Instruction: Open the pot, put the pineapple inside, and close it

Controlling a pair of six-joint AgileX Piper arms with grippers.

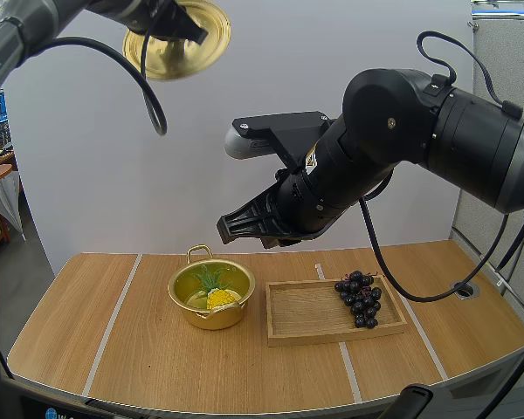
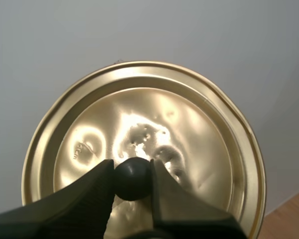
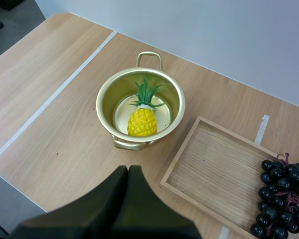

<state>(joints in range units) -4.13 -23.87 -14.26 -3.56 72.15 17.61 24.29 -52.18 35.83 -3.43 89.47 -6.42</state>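
The closing step is in hand. The small yellow pineapple (image 3: 142, 121) with green leaves already lies inside the round, shiny gold metal pot (image 3: 107, 99), which stands open below and just ahead of the right gripper (image 3: 128, 172). That gripper hangs above the wooden table (image 3: 55, 124) with its two black fingers pressed together as one wedge, holding nothing.

The left gripper (image 2: 132, 169) is clamped on the round black knob (image 2: 133, 180) of the flat gold metal lid (image 2: 139, 119). It holds the lid high up, well above the pot and off to one side.

By this judgement, the next move calls for the left arm to lower the lid, level it over the pot's rim and seat it. The right arm needs to be clear of that path.

There is one pot, one lid and one pineapple. One rectangular wooden tray (image 3: 209, 169) lies just beside the pot, with one bunch of dark grapes (image 3: 281, 199) at its end farthest from the pot.
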